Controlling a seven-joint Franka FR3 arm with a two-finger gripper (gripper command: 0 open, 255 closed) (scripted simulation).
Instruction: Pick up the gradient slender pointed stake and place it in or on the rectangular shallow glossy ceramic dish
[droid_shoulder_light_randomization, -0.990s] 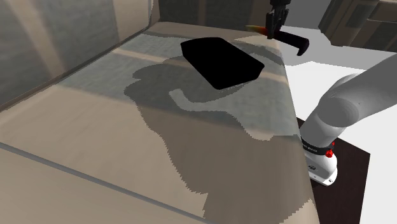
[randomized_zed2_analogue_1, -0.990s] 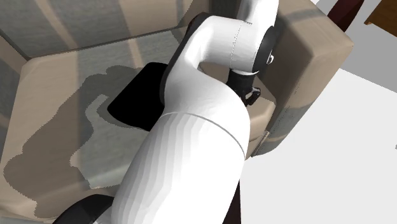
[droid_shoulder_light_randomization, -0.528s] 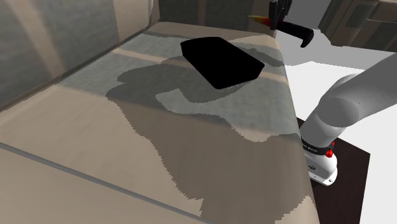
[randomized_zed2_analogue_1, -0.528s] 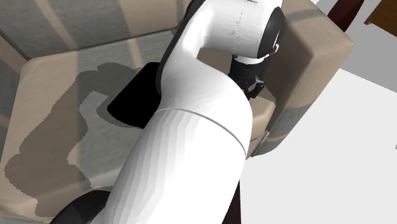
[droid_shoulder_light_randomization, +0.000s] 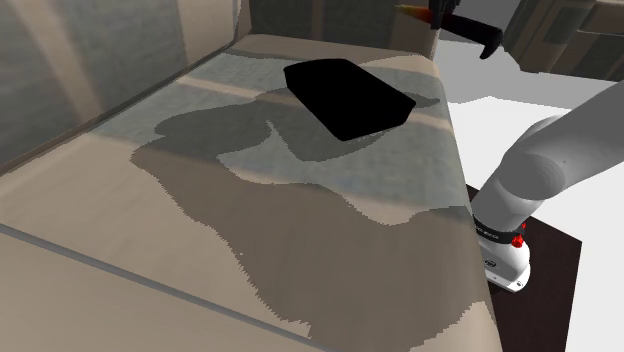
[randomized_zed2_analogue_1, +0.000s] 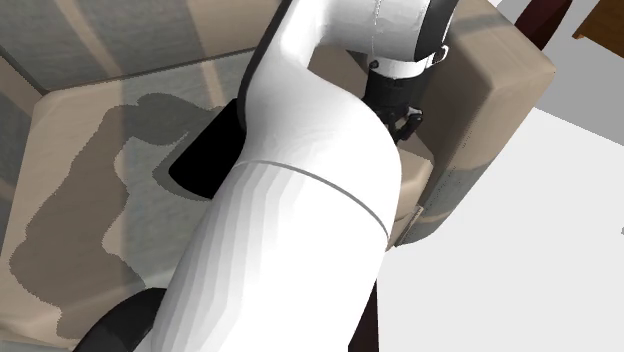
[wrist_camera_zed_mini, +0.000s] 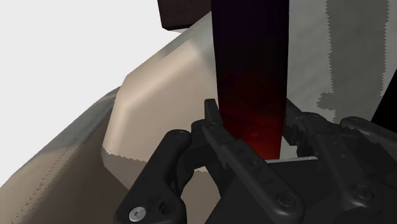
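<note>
- Largely, the white arm (randomized_zed2_analogue_1: 300, 230) blocks the second exterior view. It covers most of the dish (randomized_zed2_analogue_1: 200, 162), leaving a black strip beside it, and I cannot make out the gripper's tips there.
- In the shoulder view the gripper (droid_shoulder_light_randomization: 437, 12) is cut off by the top edge, so just its lower end shows.
- In the wrist view the far end of the stake (wrist_camera_zed_mini: 251, 70) runs out of the picture, so its tip cannot be seen from there.
- The stake (droid_shoulder_light_randomization: 470, 32) is up in the air, well apart from the dish (droid_shoulder_light_randomization: 348, 97). It hangs past the far corner of the sofa (droid_shoulder_light_randomization: 300, 220) seat, toward the shoulder view's upper right.
- The gripper is clenched on the stake: in the wrist view the black fingers (wrist_camera_zed_mini: 219, 137) clasp it from both sides, with a beige padded corner of the sofa beyond them.
- In the shoulder view the stake's long axis lies close to level, slanting down toward that view's right. Its bright end points to that view's left and its dark end to the right.
- The stake is slender, and its colour grades from a yellow-orange tip through red to near black. The dark end seems to bend down a little, though that is hard to make out.
- The dish is a flat black rectangle with rounded corners, lying on the sofa seat.
</note>
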